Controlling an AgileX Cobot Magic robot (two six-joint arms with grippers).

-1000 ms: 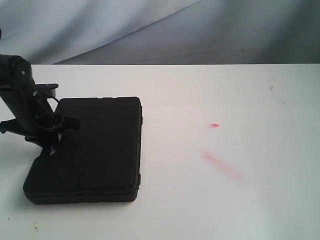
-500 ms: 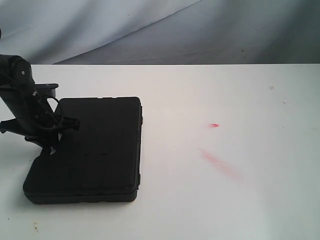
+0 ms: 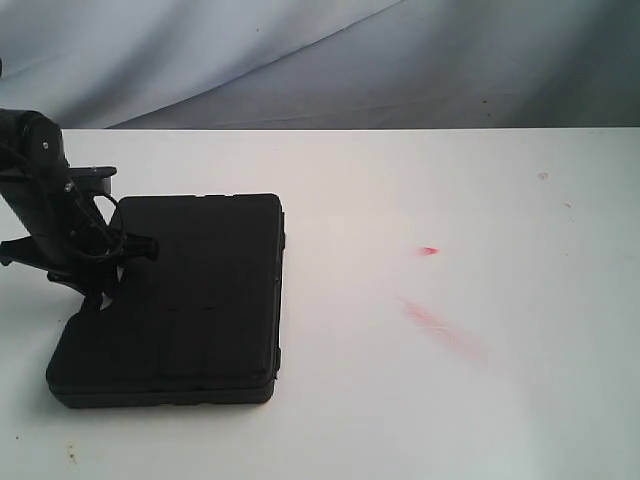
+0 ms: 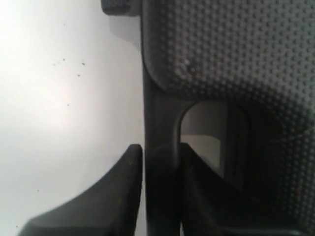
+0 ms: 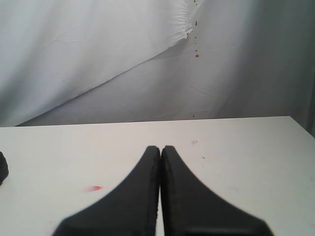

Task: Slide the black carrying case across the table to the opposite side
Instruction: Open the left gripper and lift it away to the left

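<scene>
The black carrying case lies flat on the left part of the white table. My left gripper stands at the case's left edge. In the left wrist view the case's dimpled shell fills one side, and its handle bar runs between the fingers of my left gripper, which is partly open. My right gripper is shut with nothing in it, above bare table; the exterior view does not show it. A sliver of the case shows at that view's edge.
A red smear and a small red spot mark the tabletop right of the case. A grey cloth backdrop hangs behind the table's far edge. White tabletop stretches from the case to the right side.
</scene>
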